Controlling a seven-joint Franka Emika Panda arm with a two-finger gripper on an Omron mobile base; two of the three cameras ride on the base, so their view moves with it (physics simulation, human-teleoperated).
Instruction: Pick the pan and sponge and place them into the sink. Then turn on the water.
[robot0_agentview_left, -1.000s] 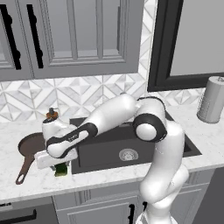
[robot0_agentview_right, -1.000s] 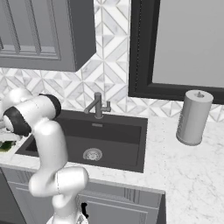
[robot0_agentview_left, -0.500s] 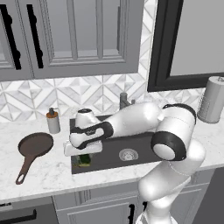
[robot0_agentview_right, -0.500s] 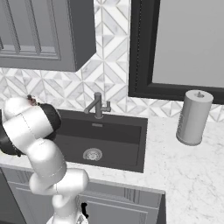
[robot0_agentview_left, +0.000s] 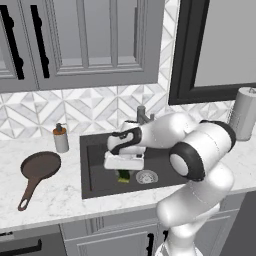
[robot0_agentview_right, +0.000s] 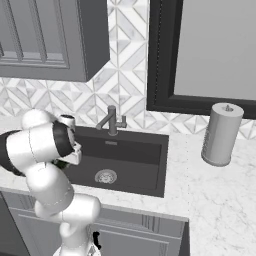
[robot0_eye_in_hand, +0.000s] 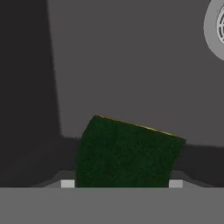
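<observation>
Dark-grey sink (robot0_agentview_left: 95, 172) set into the white marble tabletop (robot0_agentview_left: 50, 200), with the round metal drain (robot0_agentview_left: 146, 176) on its floor at about 5 o'clock from the basin's middle. Over the basin, the hand (robot0_agentview_left: 123, 172) pointing down, clamped on the green sponge (robot0_agentview_left: 123, 176), held just left of the drain, at its 9 o'clock; from the left base view, cannot tell whether the sponge touches the basin floor. In the hand view, green sponge (robot0_eye_in_hand: 127, 153) gripped between the two finger tips, tilted, with the sink floor (robot0_eye_in_hand: 131, 65) behind it and the drain (robot0_eye_in_hand: 216, 30) at 2 o'clock. Outside the sink, at 9 o'clock on the tabletop, the dark-brown pan (robot0_agentview_left: 37, 167), lying empty, handle pointing toward 7 o'clock. Small soap bottle (robot0_agentview_left: 61, 138) just beyond the pan, near the backsplash. Grey faucet (robot0_agentview_right: 112, 121) at 12 o'clock on the sink rim. Grey paper-towel roll (robot0_agentview_right: 221, 134) upright at 3 o'clock, well apart from the basin
</observation>
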